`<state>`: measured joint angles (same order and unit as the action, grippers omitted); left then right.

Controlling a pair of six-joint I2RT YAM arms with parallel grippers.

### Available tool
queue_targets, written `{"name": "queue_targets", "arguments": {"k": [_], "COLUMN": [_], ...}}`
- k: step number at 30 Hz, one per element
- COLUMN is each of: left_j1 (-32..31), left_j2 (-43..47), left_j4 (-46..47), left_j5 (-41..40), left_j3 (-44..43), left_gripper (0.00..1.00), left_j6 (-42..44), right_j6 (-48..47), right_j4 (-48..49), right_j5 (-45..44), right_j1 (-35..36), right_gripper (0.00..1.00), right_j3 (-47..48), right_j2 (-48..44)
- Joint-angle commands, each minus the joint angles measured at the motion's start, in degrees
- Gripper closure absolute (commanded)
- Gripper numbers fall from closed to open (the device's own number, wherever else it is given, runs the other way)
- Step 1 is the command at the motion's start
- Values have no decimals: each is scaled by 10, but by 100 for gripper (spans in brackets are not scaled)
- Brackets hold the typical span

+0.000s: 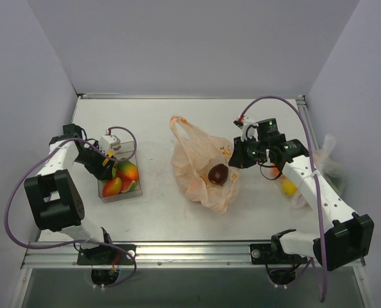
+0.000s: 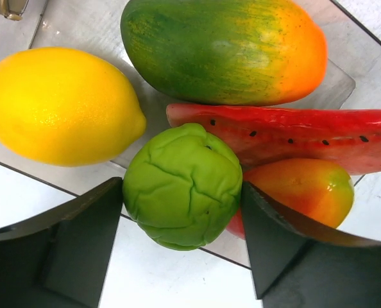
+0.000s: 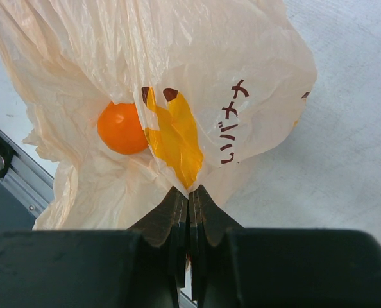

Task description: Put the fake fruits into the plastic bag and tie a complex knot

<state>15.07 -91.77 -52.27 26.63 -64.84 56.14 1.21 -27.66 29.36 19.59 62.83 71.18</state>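
Now your right gripper (image 3: 189, 192) is pinched tight on the edge of the plastic bag (image 3: 197, 58) at mid-table, seemingly to hold its mouth open, while your left gripper (image 1: 110, 168) stands wide astride the green fruit (image 2: 183, 185) in the clear tray (image 2: 75, 25), ready to grasp.

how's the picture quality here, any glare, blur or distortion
Top external: even light, soft shadows, table edges slant with perspective. Left wrist: sharp, with a soft sheen on the lemon and green fruit; dark jaws lack detail. Right wrist: plastic bag crisp and bright, orange fruit sharp too; near jaws blurred.
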Motion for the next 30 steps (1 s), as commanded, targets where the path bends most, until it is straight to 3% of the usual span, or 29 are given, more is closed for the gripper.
{"name": "queue_targets", "arguments": {"k": [1,3,6,12,15,18,19,20,23,25,27,30], "left_j1": [0,-1,0,-6,-43,-126,-145,-213,-333,-392,-456,-504], "left_j2": [0,6,26,88,123,149,156,171,191,176,152,94], "left_j4": [4,-1,-21,-50,-52,-31,14,50,226,314,346,391], "left_j5": [22,30,48,115,181,242,263,262,219,192,145,120], "left_j3": [-20,-32,-56,-137,-171,-187,-183,-175,-131,-122,-129,-142], "left_gripper": [24,39,46,48,48,48,48,48,48,48,47,47], "left_j6": [18,20,17,-32,-79,-159,-189,-260,-396,-436,-477,-536], "right_j6": [-8,-8,-8,-8,-8,-8,-7,-8,-7,-4,-3,0], "right_j4": [-10,-11,-12,-13,-11,-11,-11,-11,-11,-11,-11,-12], "right_j5": [5,4,4,4,5,5,5,5,4,5,9,10], "right_j1": [3,3,3,3,3,4,3,3,2,2,1,0], "right_gripper": [100,100,100,100,100,100,100,100,100,100,100,100], "right_j3": [22,23,22,25,26,28,31,32,34,37,38,41], "right_j2": [11,12,12,12,15,18,19,19,19,19,17,15]}}
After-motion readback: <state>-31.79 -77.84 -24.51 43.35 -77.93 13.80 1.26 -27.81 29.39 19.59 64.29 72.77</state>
